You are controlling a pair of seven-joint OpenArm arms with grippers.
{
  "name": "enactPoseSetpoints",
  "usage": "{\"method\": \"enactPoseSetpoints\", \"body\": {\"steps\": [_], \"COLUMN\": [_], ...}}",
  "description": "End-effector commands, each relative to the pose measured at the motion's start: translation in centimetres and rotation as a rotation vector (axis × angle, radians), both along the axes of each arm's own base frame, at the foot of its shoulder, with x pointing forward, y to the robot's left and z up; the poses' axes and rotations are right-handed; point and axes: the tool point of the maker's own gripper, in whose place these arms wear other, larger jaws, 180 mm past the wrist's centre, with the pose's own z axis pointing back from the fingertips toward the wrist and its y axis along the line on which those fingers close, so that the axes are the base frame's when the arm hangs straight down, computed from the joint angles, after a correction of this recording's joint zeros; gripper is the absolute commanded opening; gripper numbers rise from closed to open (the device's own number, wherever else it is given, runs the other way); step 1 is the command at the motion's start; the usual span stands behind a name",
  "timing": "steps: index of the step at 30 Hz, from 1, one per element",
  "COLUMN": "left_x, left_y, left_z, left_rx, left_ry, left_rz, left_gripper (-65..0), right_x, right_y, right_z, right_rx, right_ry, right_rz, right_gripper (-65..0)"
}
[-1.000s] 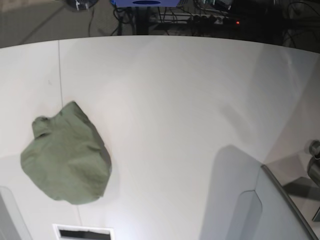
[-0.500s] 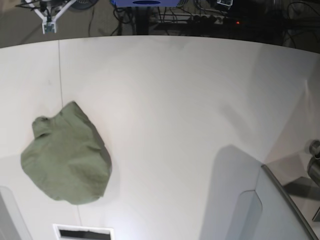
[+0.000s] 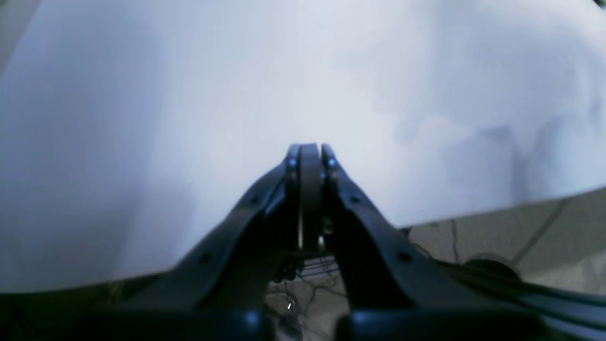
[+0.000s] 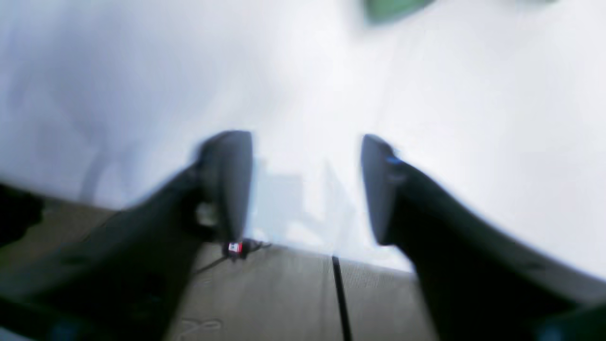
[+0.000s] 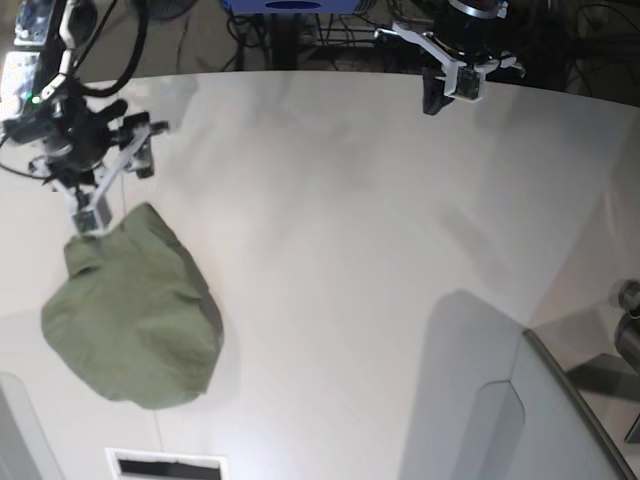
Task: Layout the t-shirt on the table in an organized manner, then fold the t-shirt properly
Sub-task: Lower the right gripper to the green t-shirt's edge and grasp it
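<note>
Upper edge of base view: dark floor (image 5: 200, 40) behind the work surface, tangled black cables (image 5: 340, 35), blue object (image 5: 290, 5) at top centre. Lower right: grey panel (image 5: 560, 420) with dark edge. Bottom left: white slotted piece (image 5: 165, 465), dark opening.

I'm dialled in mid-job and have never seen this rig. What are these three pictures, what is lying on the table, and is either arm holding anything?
It is a robot with two arms working over a white table. The wide picture looks down on the whole table. The other two come from cameras on the wrists, each looking along its own tool.

The only thing on the table is a green t-shirt, lying crumpled in a heap, not yet spread out.

The right tool hangs just above the shirt's upper edge. Its own camera shows the fingers apart with nothing between them. The left tool is at the table's far edge, shut and empty.

So nothing is held.
</note>
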Motion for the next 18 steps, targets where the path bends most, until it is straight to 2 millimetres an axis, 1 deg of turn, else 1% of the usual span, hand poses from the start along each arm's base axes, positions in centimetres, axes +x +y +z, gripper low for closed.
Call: {"method": "enactPoseSetpoints", "body": {"steps": [1, 2, 3, 5, 7, 10, 12, 14, 15, 18], "left_x": [0.0, -0.1, 0.0, 0.1, 0.6, 0.9, 1.0, 1.3, 1.4, 1.6], "left_y": [-0.2, -0.3, -0.3, -0.1, -0.3, -0.3, -0.4, -0.5, -0.5, -0.4], "left_z": [0.4, 0.3, 0.3, 0.4, 0.5, 0.6, 0.8, 1.3, 1.5, 2.0], "left_rx": [-0.007, -0.007, -0.007, -0.004, -0.008, -0.009, -0.012, -0.017, -0.02, -0.02], "left_ry": [-0.014, -0.011, -0.011, -0.017, -0.03, -0.036, -0.048, -0.081, -0.099, -0.127], "left_rz": [0.0, -0.001, -0.001, 0.004, 0.002, 0.001, 0.002, -0.001, -0.003, -0.001], "left_gripper": [-65.0, -63.0, -61.9, -61.9, -61.9, -61.9, -61.9, -61.9, -61.9, -61.9], "right_x": [1.1, 2.1, 3.0, 4.5, 5.6, 6.6, 7.5, 8.1, 8.3, 9.5], "right_y": [-0.7, -1.5, -2.4, -4.0, -5.1, -6.4, -6.4, -6.5, -6.7, -6.2], "right_z": [0.7, 1.0, 1.2, 0.8, -0.4, -2.9, -4.5, -5.4, -5.7, -6.2], "right_rx": [0.02, 0.041, 0.069, 0.142, 0.226, 0.324, 0.388, 0.438, 0.457, 0.509], "right_ry": [-0.037, -0.06, -0.08, -0.094, -0.087, -0.036, -0.002, 0.019, 0.028, 0.037], "right_rz": [-0.018, -0.043, -0.073, -0.134, -0.182, -0.24, -0.262, -0.271, -0.276, -0.259], "right_gripper": [-21.6, -18.2, -16.2, -16.2, -16.2, -16.2, -16.4, -16.7, -17.9, -22.5]}}
